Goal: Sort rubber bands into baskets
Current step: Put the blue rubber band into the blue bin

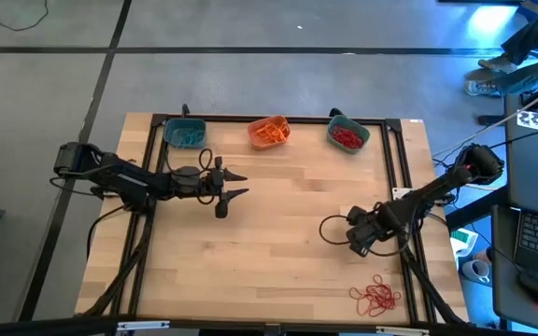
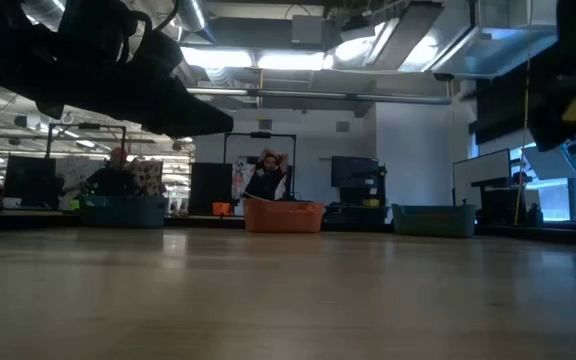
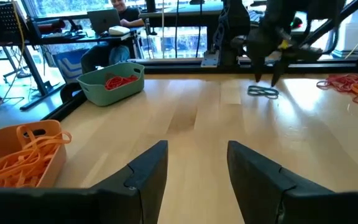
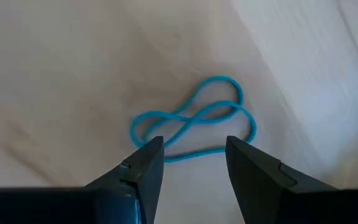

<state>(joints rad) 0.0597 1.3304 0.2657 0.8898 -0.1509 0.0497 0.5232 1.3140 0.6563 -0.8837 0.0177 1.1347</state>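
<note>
Pale wooden worktop [image 4: 55, 56] fills your right wrist view: the thin teal rubber band, a twisted figure-eight [image 4: 194, 121], lies flat just ahead of your right gripper [image 4: 194, 163], near the middle of the view. Its jaws stand apart, holding nothing, and the band's long axis runs across the gap, so drop straight onto it.

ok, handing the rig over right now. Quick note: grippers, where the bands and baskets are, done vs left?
Right gripper: open, poised over a teal rubber band lying on the table, not gripped.
Left gripper: open, empty, hovering near the table's middle.
Baskets along the far edge: teal basket holds teal bands, orange basket orange bands, the other teal basket red bands.
Left: the teal band, then the red pile at the near right corner.
</note>
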